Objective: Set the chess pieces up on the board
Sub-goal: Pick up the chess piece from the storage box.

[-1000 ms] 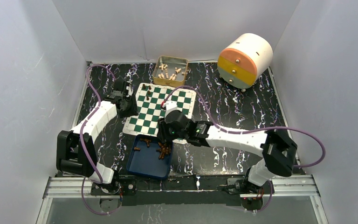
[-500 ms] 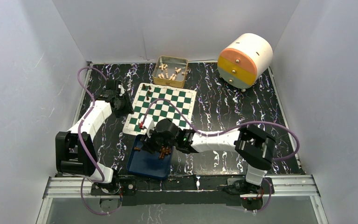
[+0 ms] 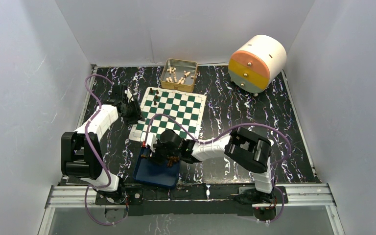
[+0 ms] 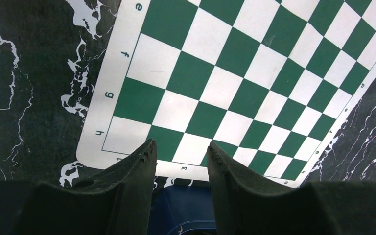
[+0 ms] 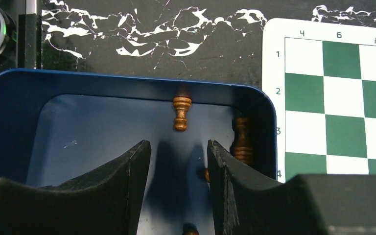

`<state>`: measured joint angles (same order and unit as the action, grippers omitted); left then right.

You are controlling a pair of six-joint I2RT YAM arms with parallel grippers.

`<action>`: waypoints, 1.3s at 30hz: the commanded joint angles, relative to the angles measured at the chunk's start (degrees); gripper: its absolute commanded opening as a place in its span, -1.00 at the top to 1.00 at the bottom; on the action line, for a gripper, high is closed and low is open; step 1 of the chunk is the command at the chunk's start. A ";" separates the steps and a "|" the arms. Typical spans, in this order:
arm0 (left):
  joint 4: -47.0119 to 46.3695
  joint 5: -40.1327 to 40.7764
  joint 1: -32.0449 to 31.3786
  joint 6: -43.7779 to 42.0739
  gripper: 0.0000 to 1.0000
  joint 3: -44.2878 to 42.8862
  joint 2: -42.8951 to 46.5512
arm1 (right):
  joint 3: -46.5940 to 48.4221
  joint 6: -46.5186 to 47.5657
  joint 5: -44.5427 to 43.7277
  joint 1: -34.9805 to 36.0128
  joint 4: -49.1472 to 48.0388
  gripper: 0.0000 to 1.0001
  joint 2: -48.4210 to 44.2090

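Overhead view, close wrist views, shared board point(image 3: 176, 110)

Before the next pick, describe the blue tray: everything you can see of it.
The blue tray is a shallow rectangular dish with rounded corners and a raised rim, glossy like painted metal. It lies flat on the dark marbled table, beside the near edge of the board. A few brown chess pieces lie inside, mostly near one wall. The right pincer hovers open over its floor, holding nothing.

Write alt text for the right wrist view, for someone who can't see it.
The right gripper, open and empty, hangs over a blue tray holding a few brown chess pieces. The green-and-white board lies to its right on a dark table.
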<state>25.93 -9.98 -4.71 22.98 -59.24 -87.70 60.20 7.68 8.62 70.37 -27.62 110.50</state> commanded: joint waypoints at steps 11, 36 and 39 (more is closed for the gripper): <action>-0.17 -1.00 0.32 -0.48 0.19 0.98 0.60 | 6.39 5.59 1.95 0.12 -5.34 -0.06 4.88; -0.53 -1.69 0.32 0.37 0.18 1.45 1.43 | 8.76 11.33 0.68 1.00 -1.82 0.39 8.67; -0.82 -3.26 0.32 1.42 0.18 1.39 2.22 | 8.89 12.01 0.93 1.00 -0.47 0.54 7.89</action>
<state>25.65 -10.92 -4.67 23.22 -58.43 -87.68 67.42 17.76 9.58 71.13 -27.86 119.31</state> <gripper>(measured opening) 0.407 0.269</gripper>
